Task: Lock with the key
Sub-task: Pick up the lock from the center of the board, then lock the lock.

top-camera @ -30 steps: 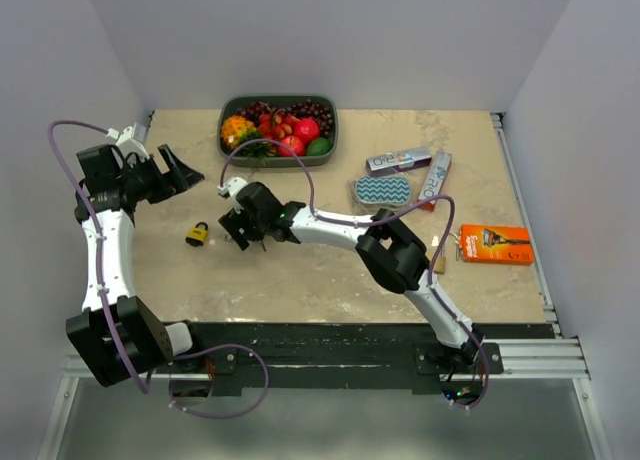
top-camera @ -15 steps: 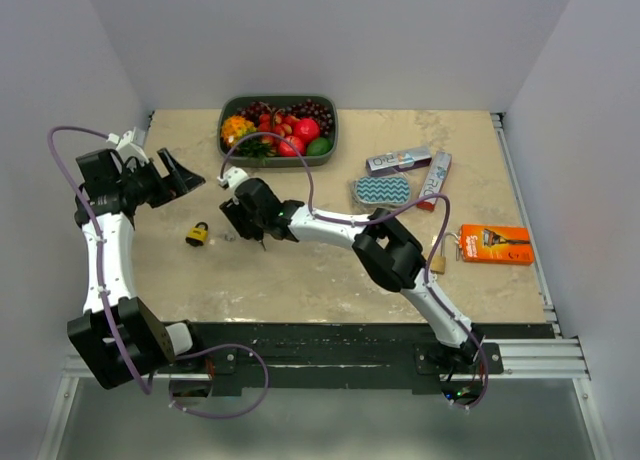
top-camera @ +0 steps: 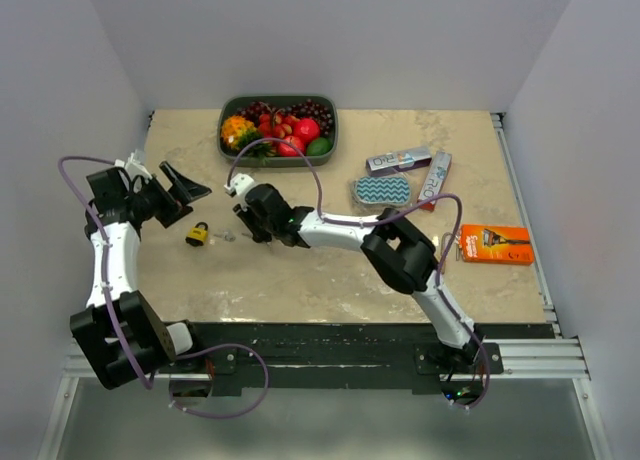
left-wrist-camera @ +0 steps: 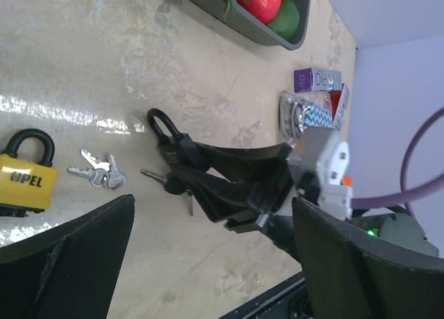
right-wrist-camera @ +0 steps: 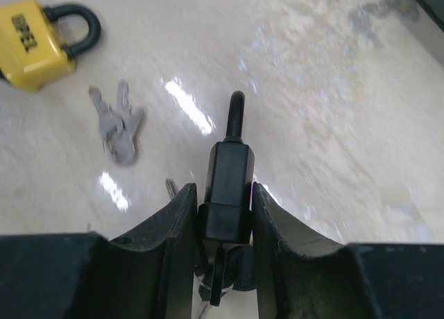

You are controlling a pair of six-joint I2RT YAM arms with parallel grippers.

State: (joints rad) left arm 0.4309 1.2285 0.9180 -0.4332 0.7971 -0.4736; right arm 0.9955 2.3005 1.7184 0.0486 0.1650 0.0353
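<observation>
Top external: my right arm reaches far across the surface (top-camera: 330,280), elbow raised mid-surface, wrist low. Right gripper (top-camera: 248,227) sits near the yellow padlock (top-camera: 197,234).

Right wrist: both fingers are clamped on the body of a black padlock (right-wrist-camera: 227,180), with its shackle pointing away from the wrist. A key bunch (right-wrist-camera: 215,281) hangs at its base end. Can't tell whether a key is seated in the cylinder.

Loose keys (right-wrist-camera: 119,132) lie flat just beside the yellow padlock, between it and the black padlock, touching neither.

My left arm rises from its base with the forearm folded. Left gripper (top-camera: 188,198) hovers near the yellow padlock on the side away from the black padlock, fingers spread wide and holding nothing.

Writing: the yellow padlock face reads like "OPEL" in the left wrist view. A purple box (left-wrist-camera: 316,78) well beyond the black padlock shows "PRO".
</observation>
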